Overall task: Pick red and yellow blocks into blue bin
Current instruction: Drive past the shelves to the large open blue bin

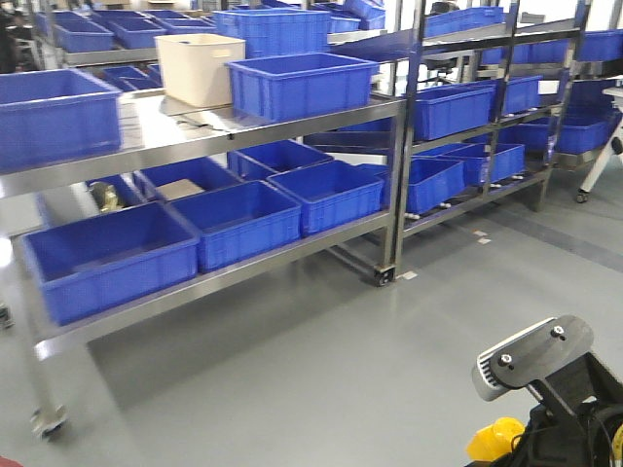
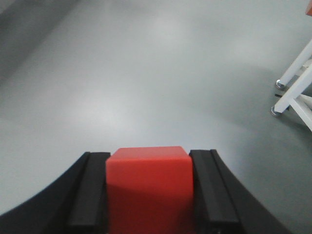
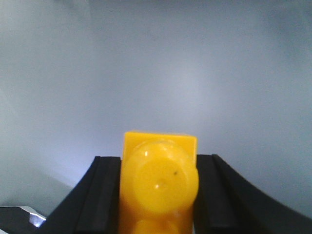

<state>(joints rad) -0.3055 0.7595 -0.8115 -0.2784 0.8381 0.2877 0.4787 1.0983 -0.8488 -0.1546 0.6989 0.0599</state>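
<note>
My left gripper (image 2: 150, 157) is shut on the red cube (image 2: 148, 190), held between both black fingers above the grey floor. My right gripper (image 3: 158, 161) is shut on the yellow studded brick (image 3: 158, 187), one round stud facing the camera. The yellow brick also shows at the bottom right of the front view (image 1: 494, 438), under my right arm (image 1: 535, 358). A wide blue bin (image 1: 302, 88) stands on the upper steel shelf, far ahead of both grippers. The left gripper is out of the front view.
A cream tub (image 1: 200, 66) and a taller ribbed blue crate (image 1: 273, 29) stand beside the bin. Another blue bin (image 1: 54, 112) sits at the shelf's left. Several blue bins (image 1: 234, 222) fill the lower shelf. More racks (image 1: 496, 107) stand right. White frame legs (image 2: 295, 90) stand on the floor.
</note>
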